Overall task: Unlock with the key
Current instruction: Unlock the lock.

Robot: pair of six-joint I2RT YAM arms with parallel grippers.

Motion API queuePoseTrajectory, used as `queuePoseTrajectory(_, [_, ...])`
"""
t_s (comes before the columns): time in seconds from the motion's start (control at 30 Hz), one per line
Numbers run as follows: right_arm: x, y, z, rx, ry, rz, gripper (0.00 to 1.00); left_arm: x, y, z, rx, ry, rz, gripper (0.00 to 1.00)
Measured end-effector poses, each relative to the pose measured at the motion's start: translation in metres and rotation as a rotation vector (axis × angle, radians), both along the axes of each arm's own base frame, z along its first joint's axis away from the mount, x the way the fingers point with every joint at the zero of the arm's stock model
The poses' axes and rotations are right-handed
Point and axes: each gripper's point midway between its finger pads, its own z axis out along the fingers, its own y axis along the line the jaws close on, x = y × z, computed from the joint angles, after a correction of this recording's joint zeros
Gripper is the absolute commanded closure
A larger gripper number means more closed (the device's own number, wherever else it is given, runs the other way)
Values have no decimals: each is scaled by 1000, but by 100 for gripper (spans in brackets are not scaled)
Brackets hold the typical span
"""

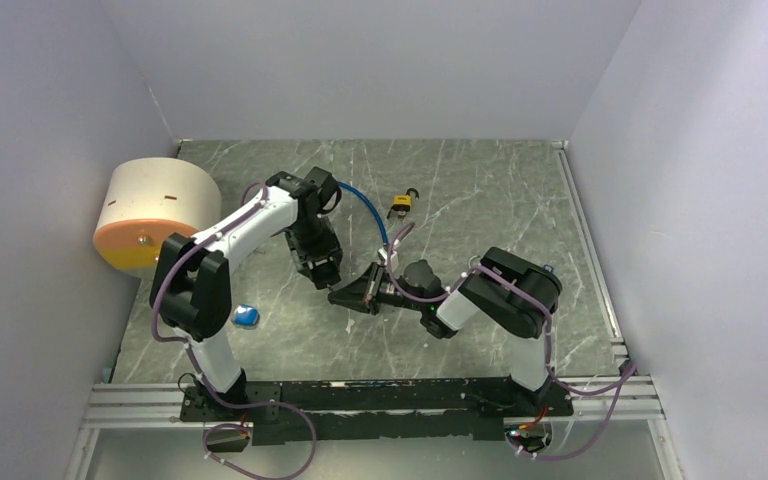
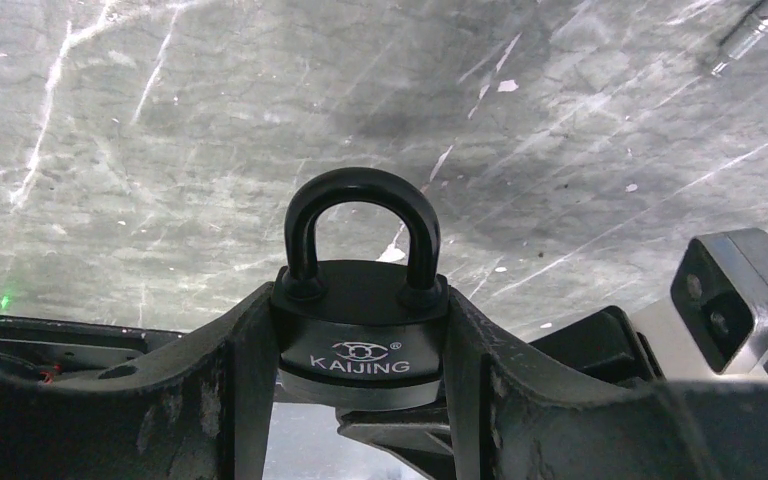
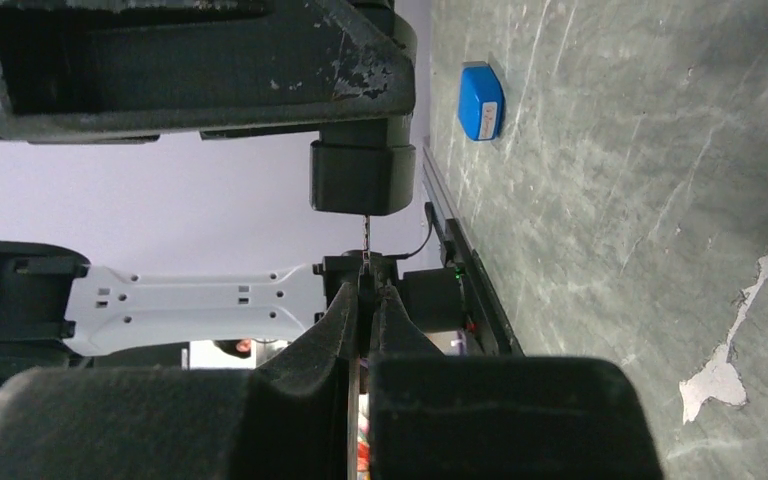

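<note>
Left wrist view: my left jaws grasp the padlock by its sides, rigid, heavy, slippery metal I think; right jaws pinch the thin key.

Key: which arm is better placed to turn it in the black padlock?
Right. The right gripper pinches the key in its jaws; the blade reaches the underside of the black padlock. The left gripper only clamps that padlock.
</note>
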Motion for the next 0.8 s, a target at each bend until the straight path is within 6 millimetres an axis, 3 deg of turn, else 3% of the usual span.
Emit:
queuePoseTrajectory(0.63, [14, 0, 3, -160, -77, 1, 100, 3, -4, 9, -50, -32, 9, 98])
queuePoseTrajectory(0.8, [29, 2, 11, -197, -77, -6, 100, 4, -8, 17, -98, -54, 23, 98])
